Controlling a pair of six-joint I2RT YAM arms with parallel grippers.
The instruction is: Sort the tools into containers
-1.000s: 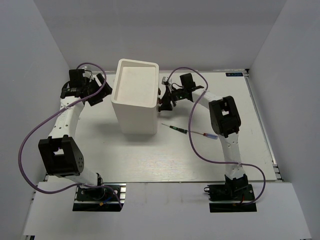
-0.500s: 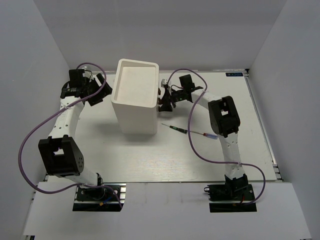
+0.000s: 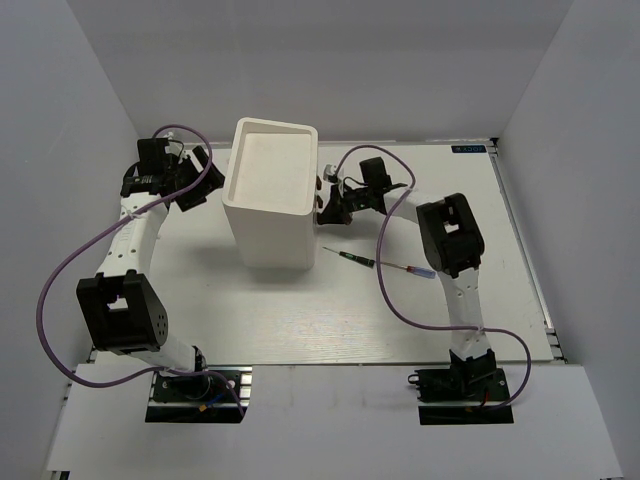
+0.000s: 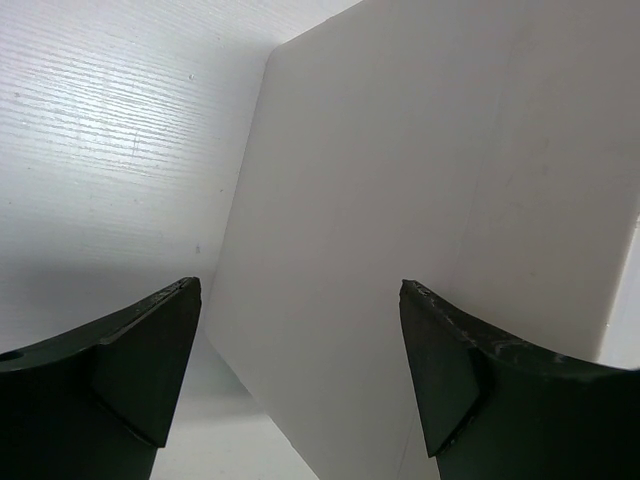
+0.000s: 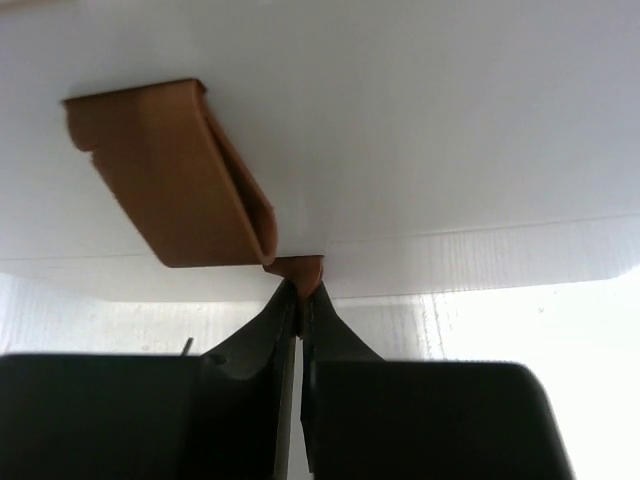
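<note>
A tall white cabinet holding the containers stands mid-table. Its drawer fronts face right and carry brown pull handles. My right gripper is against that right face, shut on the lower brown drawer handle, which is pinched between its fingertips. My left gripper is at the cabinet's left side, open, with the plain white wall between its fingers and the gripper holding nothing. Two tools lie right of the cabinet: a green-handled screwdriver and a blue-handled screwdriver.
The right arm's purple cable loops over the table and crosses the blue-handled screwdriver. White walls close in the table on the left, back and right.
My right gripper has closed from open onto the brown drawer handle, and its wrist has shifted slightly. The left arm, cabinet and screwdrivers have not moved.
</note>
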